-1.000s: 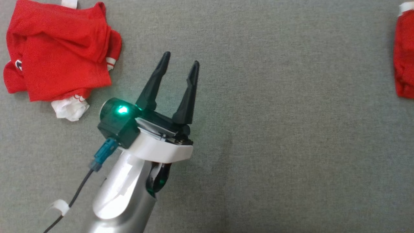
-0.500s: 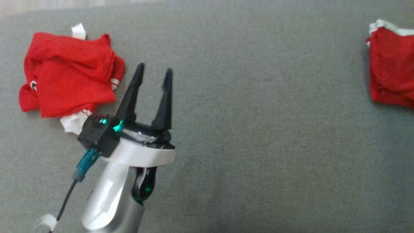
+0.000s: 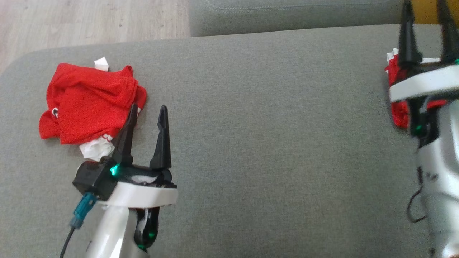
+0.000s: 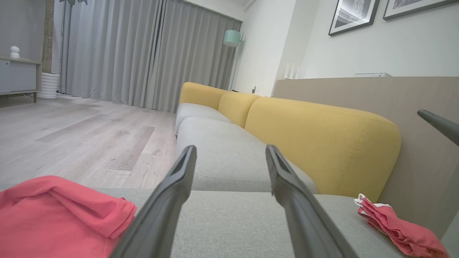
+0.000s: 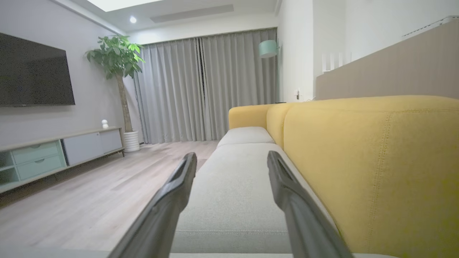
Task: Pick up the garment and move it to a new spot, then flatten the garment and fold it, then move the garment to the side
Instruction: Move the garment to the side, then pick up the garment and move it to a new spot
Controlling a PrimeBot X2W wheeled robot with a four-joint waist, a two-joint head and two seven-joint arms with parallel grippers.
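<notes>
Both sets of jaws standing wide over a grey sofa seat point(image 3: 269, 125). Far left, near the seat's rounded edge: crumpled red garment point(image 3: 89, 102), white trim poking out underneath. Just right of it: left gripper point(image 3: 148, 106), fingers apart, nothing between them, left finger overlapping the cloth's edge in the head view; contact impossible to tell. Bare cushion across the middle. Far right: second red garment point(image 3: 397, 116), half hidden behind right gripper point(image 3: 423, 5), fingers likewise spread and empty, yellow backrest point(image 5: 376, 161) alongside.
</notes>
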